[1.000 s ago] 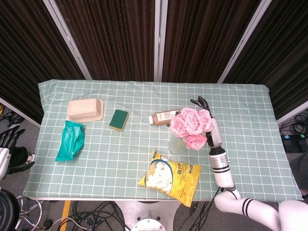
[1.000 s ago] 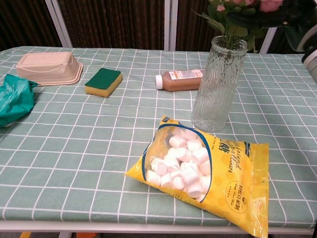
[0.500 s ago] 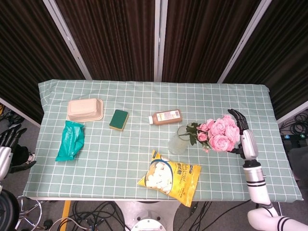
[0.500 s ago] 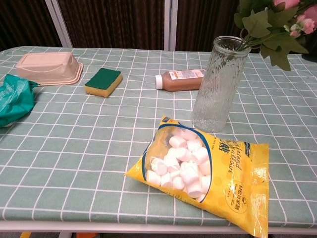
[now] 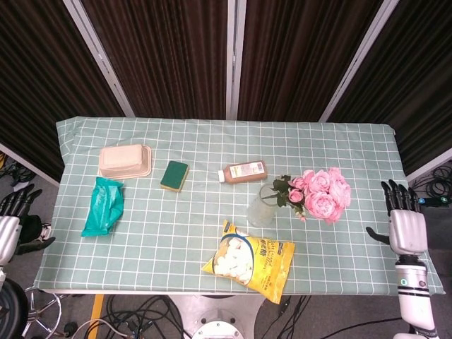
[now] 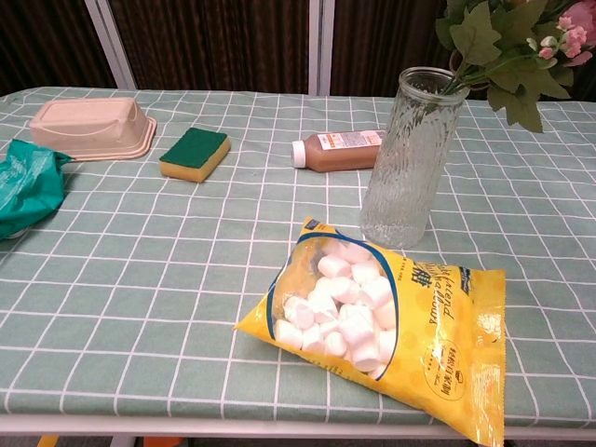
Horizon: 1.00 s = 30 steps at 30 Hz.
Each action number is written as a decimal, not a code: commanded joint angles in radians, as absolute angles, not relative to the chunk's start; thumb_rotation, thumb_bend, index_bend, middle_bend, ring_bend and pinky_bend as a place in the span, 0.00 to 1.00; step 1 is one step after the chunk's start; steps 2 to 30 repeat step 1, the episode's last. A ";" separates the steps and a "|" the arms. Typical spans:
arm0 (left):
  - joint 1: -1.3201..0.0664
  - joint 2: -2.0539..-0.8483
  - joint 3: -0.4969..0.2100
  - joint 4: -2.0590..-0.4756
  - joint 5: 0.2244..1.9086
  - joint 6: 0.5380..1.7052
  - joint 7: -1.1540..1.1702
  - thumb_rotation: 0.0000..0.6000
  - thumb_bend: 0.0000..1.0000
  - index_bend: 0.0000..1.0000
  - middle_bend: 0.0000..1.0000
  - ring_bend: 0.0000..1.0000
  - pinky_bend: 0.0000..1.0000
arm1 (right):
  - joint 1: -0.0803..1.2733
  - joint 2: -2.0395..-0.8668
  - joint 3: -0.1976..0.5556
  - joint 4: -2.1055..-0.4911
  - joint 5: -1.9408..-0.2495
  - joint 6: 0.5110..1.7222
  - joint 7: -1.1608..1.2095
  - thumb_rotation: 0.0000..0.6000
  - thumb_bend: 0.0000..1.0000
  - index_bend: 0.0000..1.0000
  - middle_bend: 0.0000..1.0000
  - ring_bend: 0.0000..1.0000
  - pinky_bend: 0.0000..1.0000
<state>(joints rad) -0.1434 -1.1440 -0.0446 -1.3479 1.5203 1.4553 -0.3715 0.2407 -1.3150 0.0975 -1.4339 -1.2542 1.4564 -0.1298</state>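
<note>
Now my right hand (image 5: 405,227) hangs over the right part of the table (image 5: 212,134), with its fingers spread and pointing away from me, and it holds nothing. The thing nearest to it is the bunch of pink roses (image 5: 321,194), which stands in the glass vase (image 5: 262,206) near the middle of the table. From my right hand the flowers lie to the left and a little further from me; the blossoms are near to it but apart, with a strip of green checked cloth between them. The stems lean strongly, so the long axis of the bunch goes from the vase mouth outward to the right, and the flower heads hang over the table on the side of my right hand. In the chest view only the leaves and a few buds show above the vase rim.

My left hand (image 5: 13,215) is well apart, beyond the left edge of the table, also with the fingers spread and holding nothing. So the right hand is clearly the nearer one to the roses.

Around the vase I see a brown bottle (image 5: 243,171) lying on its side just behind it, and a yellow bag of marshmallows (image 5: 248,259) in front of it.
</note>
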 commanded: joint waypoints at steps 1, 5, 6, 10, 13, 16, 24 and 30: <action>-0.142 -1.146 -0.043 -1.344 1.521 1.456 -0.375 1.00 0.01 0.09 0.00 0.00 0.06 | 0.213 -1.294 0.102 -1.450 -1.212 1.447 -0.180 1.00 0.02 0.00 0.01 0.00 0.00; -0.142 -1.146 -0.043 -1.344 1.521 1.456 -0.375 1.00 0.01 0.09 0.00 0.00 0.06 | 0.213 -1.294 0.102 -1.450 -1.212 1.447 -0.180 1.00 0.02 0.00 0.01 0.00 0.00; -0.142 -1.146 -0.043 -1.344 1.521 1.456 -0.375 1.00 0.01 0.09 0.00 0.00 0.06 | 0.213 -1.294 0.102 -1.450 -1.212 1.447 -0.180 1.00 0.02 0.00 0.01 0.00 0.00; -0.142 -1.146 -0.043 -1.344 1.521 1.456 -0.375 1.00 0.01 0.09 0.00 0.00 0.06 | 0.213 -1.294 0.102 -1.450 -1.212 1.447 -0.180 1.00 0.02 0.00 0.01 0.00 0.00; -0.142 -1.146 -0.043 -1.344 1.521 1.456 -0.375 1.00 0.01 0.09 0.00 0.00 0.06 | 0.213 -1.294 0.102 -1.450 -1.212 1.447 -0.180 1.00 0.02 0.00 0.01 0.00 0.00; -0.142 -1.146 -0.043 -1.344 1.521 1.456 -0.375 1.00 0.01 0.09 0.00 0.00 0.06 | 0.213 -1.294 0.102 -1.450 -1.212 1.447 -0.180 1.00 0.02 0.00 0.01 0.00 0.00; -0.142 -1.146 -0.043 -1.344 1.521 1.456 -0.375 1.00 0.01 0.09 0.00 0.00 0.06 | 0.213 -1.294 0.102 -1.450 -1.212 1.447 -0.180 1.00 0.02 0.00 0.01 0.00 0.00; -0.142 -1.146 -0.043 -1.344 1.521 1.456 -0.375 1.00 0.01 0.09 0.00 0.00 0.06 | 0.213 -1.294 0.102 -1.450 -1.212 1.447 -0.180 1.00 0.02 0.00 0.01 0.00 0.00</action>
